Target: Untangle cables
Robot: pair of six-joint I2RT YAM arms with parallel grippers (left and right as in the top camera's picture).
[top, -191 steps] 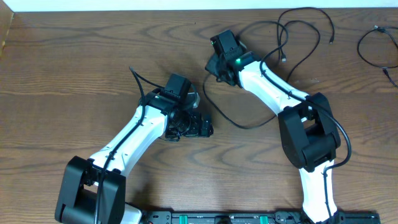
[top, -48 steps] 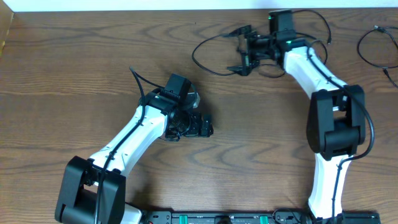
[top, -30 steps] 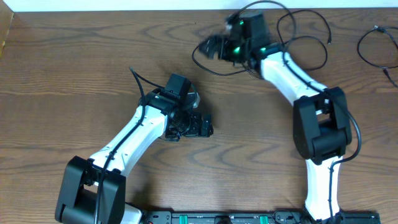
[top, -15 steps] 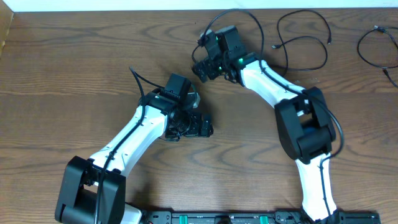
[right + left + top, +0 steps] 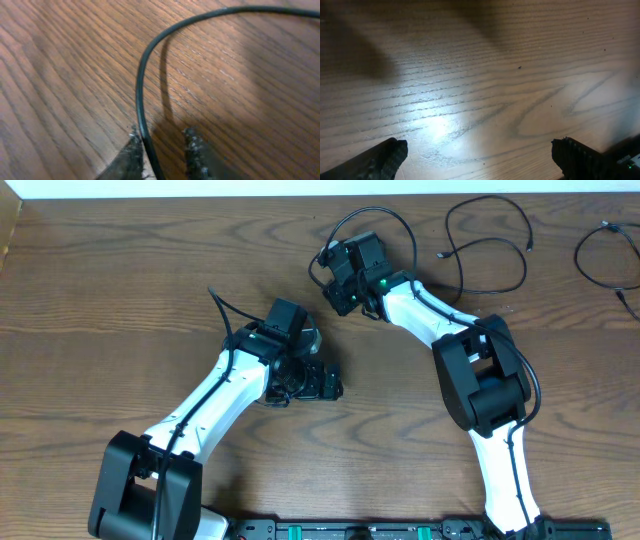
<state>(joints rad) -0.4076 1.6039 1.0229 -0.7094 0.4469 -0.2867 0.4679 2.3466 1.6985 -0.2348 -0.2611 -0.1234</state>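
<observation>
While the job is to part cords that lie looped near one another, the right gripper (image 5: 162, 152) is set low over the wood at the upper middle of the overhead frame, straddling the nearest black cable (image 5: 142, 85) where it bends on the table. In the right wrist view the cord rises from between the two fingertips at the bottom edge, climbs the centre and sweeps off to the upper right. It lies against the finger on the left of the picture, with a slit of wood showing before the other finger. So the jaws stand narrow around the cord, but whether they truly pinch it I cannot tell. Taking the cord low at this bend looks sensible to me: a pull from there should draw the loop away from its neighbours rather than tighten it.

A second black cable (image 5: 448, 218) curls in the upper right of the overhead frame, apart from the straddled loop as far as I can see. A third cable (image 5: 579, 255) sits at the right edge, well apart from both.

The left gripper (image 5: 480, 155) hovers over bare table (image 5: 470, 75) near the centre of the overhead picture, its jaws spread wide with nothing between them, parked there, I judge, to be out of the cords' way until a second hold is wanted
</observation>
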